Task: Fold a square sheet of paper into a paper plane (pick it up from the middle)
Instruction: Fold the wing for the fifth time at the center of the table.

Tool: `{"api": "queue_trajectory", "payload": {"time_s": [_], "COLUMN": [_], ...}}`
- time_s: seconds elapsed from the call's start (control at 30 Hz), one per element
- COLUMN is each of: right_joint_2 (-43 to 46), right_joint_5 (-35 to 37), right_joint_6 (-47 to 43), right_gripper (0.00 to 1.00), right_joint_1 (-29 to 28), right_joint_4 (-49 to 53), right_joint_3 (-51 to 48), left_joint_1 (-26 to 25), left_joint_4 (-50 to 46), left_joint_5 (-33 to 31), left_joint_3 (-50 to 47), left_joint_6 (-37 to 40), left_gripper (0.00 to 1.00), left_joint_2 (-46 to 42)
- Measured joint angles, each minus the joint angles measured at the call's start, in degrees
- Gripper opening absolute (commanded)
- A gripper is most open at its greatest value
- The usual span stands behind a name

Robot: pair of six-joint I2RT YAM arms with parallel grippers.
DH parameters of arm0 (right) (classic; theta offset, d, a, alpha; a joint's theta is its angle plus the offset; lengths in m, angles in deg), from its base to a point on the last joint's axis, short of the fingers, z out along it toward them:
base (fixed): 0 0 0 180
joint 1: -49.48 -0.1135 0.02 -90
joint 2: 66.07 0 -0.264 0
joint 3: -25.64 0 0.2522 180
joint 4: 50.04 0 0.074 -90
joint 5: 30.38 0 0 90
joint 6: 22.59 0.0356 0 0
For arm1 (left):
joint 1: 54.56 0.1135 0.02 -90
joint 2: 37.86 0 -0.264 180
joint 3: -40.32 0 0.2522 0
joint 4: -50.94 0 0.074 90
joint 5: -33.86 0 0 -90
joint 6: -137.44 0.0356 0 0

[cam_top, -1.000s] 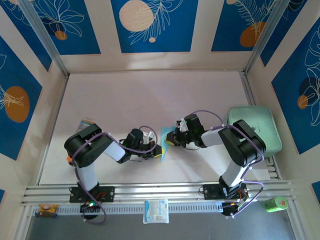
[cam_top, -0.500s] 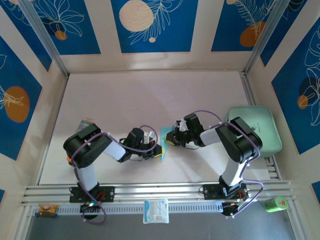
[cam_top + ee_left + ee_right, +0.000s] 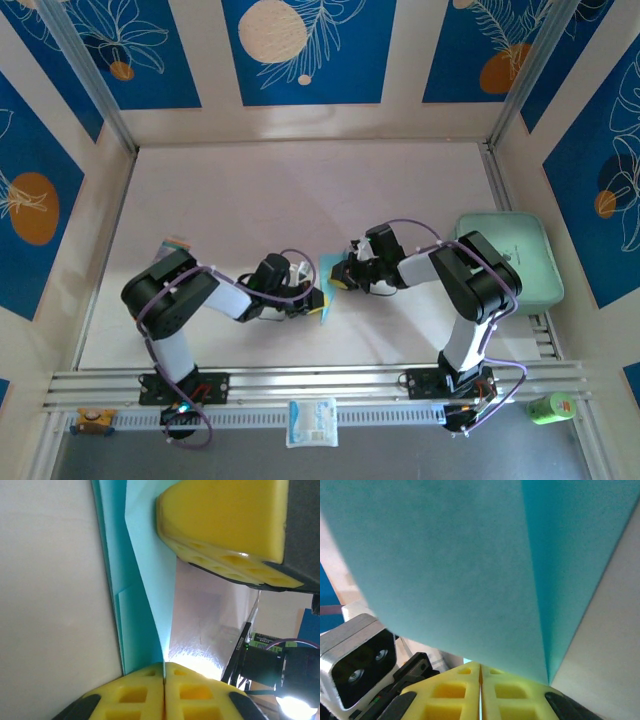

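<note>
Left wrist view: the left gripper has its yellow pads pressed together on a corner of the paper. The paper rises from them folded, one flap standing off the layer behind. The right gripper is likewise clenched on the paper's edge, the blue sheet spreading above its pads. Seen from above, the paper stands on edge over the table, left of the tray and apart from it. The right gripper lies between paper and tray, the left gripper on the paper's side away from the tray.
</note>
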Motion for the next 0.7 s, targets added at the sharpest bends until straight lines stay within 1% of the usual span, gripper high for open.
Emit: {"api": "queue_trajectory", "payload": {"time_s": [0.07,0.27,0.47,0.6,0.67,0.7], "right_joint_2": [0.0,-0.1,-0.1,0.0,0.0,0.0], "right_joint_5": [0.2,1.1,2.8,4.2,5.1,5.5], "right_joint_6": [-0.2,-0.6,-1.2,-1.9,-2.3,-2.4], "right_gripper": [0.09,0.08,0.08,0.08,0.08,0.08], "right_joint_1": [0.0,-0.5,-1.2,-1.9,-2.3,-2.4], "right_joint_4": [1.8,7.0,11.3,14.0,15.4,16.0], "right_joint_3": [0.8,3.2,5.1,6.4,7.0,7.3], "left_joint_1": [0.0,-0.8,-1.7,-1.8,-1.9,-1.9], "left_joint_4": [-3.3,-12.0,-18.5,-19.3,-19.6,-19.7], "left_joint_5": [-0.2,-0.9,-2.1,-2.2,-2.1,-2.1], "left_joint_3": [0.8,3.7,5.4,5.6,5.7,5.7], "left_joint_6": [1.6,6.0,9.5,10.5,10.8,10.9], "left_gripper": [0.16,0.17,0.11,0.07,0.02,0.02], "left_joint_2": [-1.1,-2.6,-3.5,-3.5,-3.5,-3.5]}}
